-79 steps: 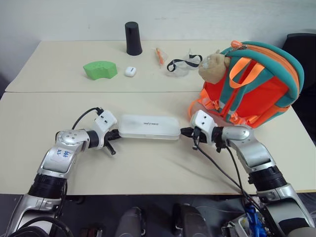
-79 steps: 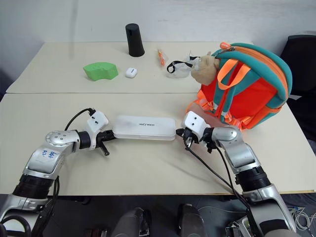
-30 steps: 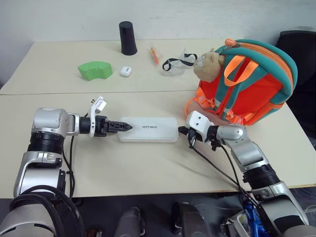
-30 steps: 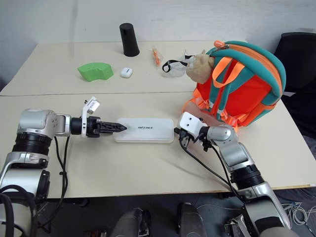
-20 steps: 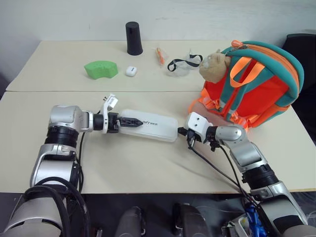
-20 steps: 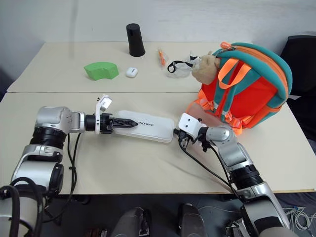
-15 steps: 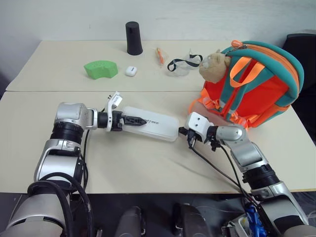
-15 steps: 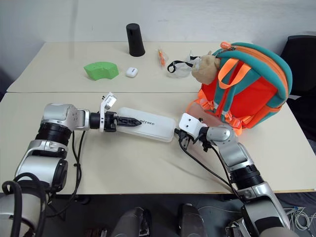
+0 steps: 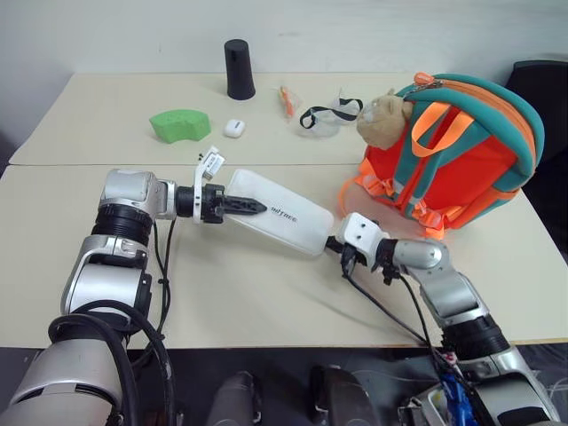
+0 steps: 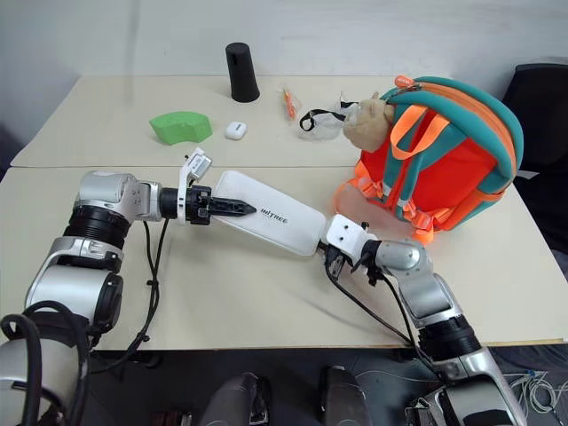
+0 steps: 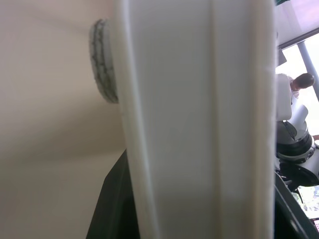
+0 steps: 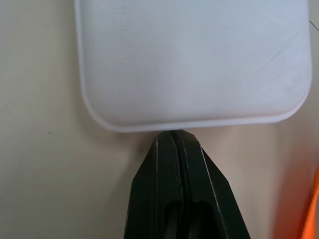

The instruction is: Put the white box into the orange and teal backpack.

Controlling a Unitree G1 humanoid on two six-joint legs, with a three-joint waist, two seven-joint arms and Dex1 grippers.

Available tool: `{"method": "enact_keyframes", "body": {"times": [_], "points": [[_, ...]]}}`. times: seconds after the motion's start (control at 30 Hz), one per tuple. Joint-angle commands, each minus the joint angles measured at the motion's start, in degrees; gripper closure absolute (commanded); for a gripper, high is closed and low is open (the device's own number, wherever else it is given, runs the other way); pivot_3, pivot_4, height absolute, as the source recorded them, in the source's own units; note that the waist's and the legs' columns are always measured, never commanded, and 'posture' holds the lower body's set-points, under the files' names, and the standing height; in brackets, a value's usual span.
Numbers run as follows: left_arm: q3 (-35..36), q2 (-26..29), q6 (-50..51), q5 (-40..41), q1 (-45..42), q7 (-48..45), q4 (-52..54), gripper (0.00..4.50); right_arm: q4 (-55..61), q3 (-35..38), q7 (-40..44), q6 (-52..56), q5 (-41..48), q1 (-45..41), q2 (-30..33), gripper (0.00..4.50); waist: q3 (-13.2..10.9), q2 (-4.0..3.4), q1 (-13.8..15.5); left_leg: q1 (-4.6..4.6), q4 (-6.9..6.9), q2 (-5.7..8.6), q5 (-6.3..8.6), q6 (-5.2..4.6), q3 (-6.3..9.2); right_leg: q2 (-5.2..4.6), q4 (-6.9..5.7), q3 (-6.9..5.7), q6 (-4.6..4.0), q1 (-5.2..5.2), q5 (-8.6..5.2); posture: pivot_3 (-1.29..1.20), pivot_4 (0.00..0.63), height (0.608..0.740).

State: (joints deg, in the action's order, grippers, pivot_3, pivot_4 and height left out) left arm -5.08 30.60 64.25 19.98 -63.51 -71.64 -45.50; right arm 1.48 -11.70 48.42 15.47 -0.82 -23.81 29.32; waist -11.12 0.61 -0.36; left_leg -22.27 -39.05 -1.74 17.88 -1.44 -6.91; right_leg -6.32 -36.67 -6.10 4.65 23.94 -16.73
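Two pale beige tabletop [image 9: 266,302] sections butted edge to edge, seam running crosswise. Plain white wall [image 9: 355,31] behind. Black chair [image 9: 543,75] at far right corner. Dark floor [image 10: 177,390] below front edge. Even, soft light.

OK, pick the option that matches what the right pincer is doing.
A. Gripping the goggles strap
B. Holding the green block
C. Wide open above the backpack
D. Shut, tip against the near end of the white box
D: the right pincer has its fingers pressed together, their tip meeting the rounded edge of the white box, whose other end the left pincer holds raised off the table.
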Motion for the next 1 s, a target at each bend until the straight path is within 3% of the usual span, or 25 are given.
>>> {"method": "enact_keyframes", "body": {"times": [0.03,0.2,0.27,0.47,0.7,1.0], "points": [[2.3,2.0,2.2,2.9,1.9,-1.2,5.1,3.11,6.2,3.6,0.5,3.3,3.6,3.1,1.8,4.5,0.0,0.01,0.0,-0.02,0.01,0.0,0.0,0.0,0.01,0.0,0.02,0.02,0.0,0.01,0.0,0.0,0.15,0.74],[6.1,4.9,6.1,8.7,6.3,-2.2,15.7,3.13,14.5,12.0,0.2,10.7,10.8,7.9,4.6,4.5,0.0,0.05,0.0,-0.12,0.0,-0.02,0.0,0.0,0.05,-0.04,0.02,0.1,0.0,0.08,0.0,0.0,0.15,0.74],[11.6,6.9,10.0,15.7,8.6,-3.6,25.3,3.13,18.5,20.2,1.1,16.3,16.6,11.2,7.3,4.13,-0.1,0.06,0.1,-0.14,0.0,-0.02,0.0,0.0,0.06,-0.08,0.03,0.1,0.0,0.08,0.0,0.0,0.15,0.74],[21.5,8.7,13.8,29.1,16.5,-0.2,49.2,3.13,21.3,37.5,-0.5,29.3,30.3,14.0,11.5,2.25,-0.1,0.11,0.2,-0.06,0.01,-0.04,0.03,0.0,0.18,-0.23,0.17,0.06,0.0,-0.08,0.0,0.0,0.15,0.74],[26.8,5.9,13.0,36.5,21.6,9.0,59.2,3.13,16.8,41.2,-10.1,33.4,36.1,6.0,7.8,0.06,-0.1,0.11,-0.1,0.18,0.04,-0.06,0.04,0.07,0.23,-0.26,0.27,0.13,-0.05,-0.23,-0.02,0.0,0.15,0.74],[28.3,8.4,9.6,39.5,23.4,13.8,57.4,3.13,2.0,34.1,-14.8,27.6,34.3,-7.8,1.4,0.06,-0.1,0.1,0.0,0.12,0.05,-0.05,0.04,0.1,0.16,-0.19,0.27,0.12,-0.08,-0.14,-0.04,0.0,0.15,0.74]]}}
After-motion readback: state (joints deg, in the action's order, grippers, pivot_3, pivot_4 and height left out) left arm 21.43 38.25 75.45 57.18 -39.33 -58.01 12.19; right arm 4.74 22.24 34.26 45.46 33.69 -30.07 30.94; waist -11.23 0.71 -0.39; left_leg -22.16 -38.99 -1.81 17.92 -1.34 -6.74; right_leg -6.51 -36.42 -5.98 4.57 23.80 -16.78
